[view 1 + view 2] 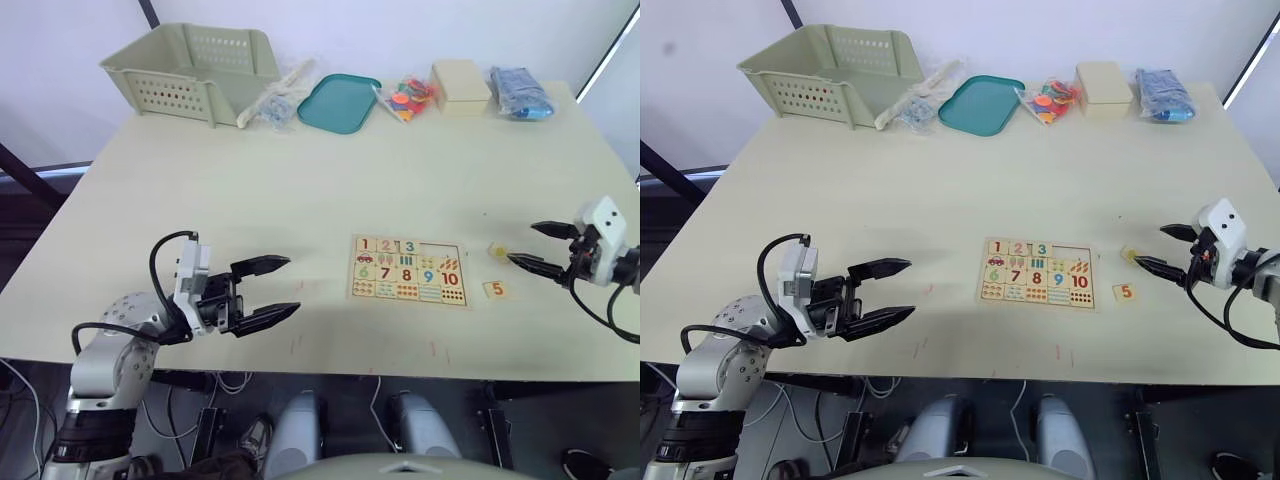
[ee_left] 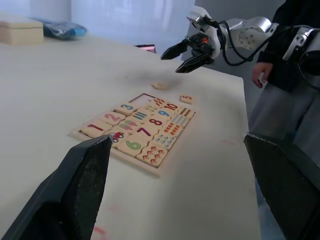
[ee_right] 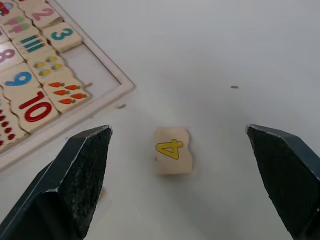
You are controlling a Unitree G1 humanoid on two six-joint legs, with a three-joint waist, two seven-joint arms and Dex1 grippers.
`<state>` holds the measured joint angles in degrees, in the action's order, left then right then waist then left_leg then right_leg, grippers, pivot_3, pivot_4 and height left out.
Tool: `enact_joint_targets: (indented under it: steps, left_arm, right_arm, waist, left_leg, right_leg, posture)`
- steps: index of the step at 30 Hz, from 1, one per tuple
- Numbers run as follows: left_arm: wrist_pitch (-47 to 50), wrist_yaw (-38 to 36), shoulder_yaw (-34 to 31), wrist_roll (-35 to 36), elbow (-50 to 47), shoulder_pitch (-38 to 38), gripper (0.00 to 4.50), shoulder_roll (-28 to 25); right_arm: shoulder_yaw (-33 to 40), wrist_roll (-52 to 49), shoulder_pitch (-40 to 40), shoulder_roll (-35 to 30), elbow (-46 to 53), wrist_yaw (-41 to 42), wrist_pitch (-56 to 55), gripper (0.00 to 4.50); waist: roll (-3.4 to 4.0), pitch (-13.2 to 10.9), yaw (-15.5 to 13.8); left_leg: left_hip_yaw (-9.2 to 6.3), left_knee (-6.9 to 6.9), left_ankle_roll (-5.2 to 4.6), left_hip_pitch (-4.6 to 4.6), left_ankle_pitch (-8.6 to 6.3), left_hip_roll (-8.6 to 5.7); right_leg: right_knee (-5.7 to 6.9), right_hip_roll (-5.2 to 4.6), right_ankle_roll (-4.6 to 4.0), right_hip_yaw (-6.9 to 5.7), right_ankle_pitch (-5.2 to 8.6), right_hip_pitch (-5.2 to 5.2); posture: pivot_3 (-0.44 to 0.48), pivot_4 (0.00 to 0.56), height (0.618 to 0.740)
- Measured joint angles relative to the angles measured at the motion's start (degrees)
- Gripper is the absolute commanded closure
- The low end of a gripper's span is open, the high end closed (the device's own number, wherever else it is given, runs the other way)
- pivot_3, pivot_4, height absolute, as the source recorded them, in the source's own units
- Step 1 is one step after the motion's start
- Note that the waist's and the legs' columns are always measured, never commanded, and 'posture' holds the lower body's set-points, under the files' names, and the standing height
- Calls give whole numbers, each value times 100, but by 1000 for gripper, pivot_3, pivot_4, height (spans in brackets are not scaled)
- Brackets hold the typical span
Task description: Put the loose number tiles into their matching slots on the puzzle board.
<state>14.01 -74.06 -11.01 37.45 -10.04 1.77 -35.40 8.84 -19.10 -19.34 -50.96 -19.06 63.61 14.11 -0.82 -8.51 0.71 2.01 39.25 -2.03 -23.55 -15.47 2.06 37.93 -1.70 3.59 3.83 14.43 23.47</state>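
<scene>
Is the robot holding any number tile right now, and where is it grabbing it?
No, nothing is held. Both the left gripper and the right gripper are open and empty. The 4 tile lies loose on the table just beyond and below the right fingers.

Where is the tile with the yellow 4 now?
The 4 tile lies on the table, right of the puzzle board, just beyond and below the right gripper's open fingers.

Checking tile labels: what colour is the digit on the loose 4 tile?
Yellow; the 4 tile shows best in the right wrist view.

You're looking at a pale matt wooden tile 4 (image 3: pixel 173 150) lying ahead of and below the right gripper (image 3: pixel 182 175)'s dull black fingers, beside the smooth light-wood puzzle board (image 3: pixel 112 93).
</scene>
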Motion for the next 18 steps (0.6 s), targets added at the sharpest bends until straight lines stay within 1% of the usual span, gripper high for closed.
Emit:
enact_joint_targets:
  steps: [6,13,18]
  left_arm:
    - [-148,-83,-4,-4,187,7,56,-21]
    - [-143,-137,-5,51,206,16,56,-63]
    - [-141,-182,-5,85,210,16,56,-106]
  right_arm:
    - [-391,343,-367,159,-596,14,-116,0]
    - [-649,572,-824,182,-1111,383,-277,0]
    - [-728,707,-932,189,-1372,606,-495,0]
  waist:
    - [0,0,6]
    - [2,-1,13]
    - [3,-2,9]
  left_leg:
    - [2,0,0,1,0,1]
    - [4,0,0,2,0,3]
    - [4,0,0,1,0,4]
  right_leg:
    - [1,0,0,1,0,1]
    - [2,0,0,2,0,1]
    - [0,-2,0,1,0,1]
  posture:
    - [0,150,740]
    - [0,150,740]
    - [0,150,740]
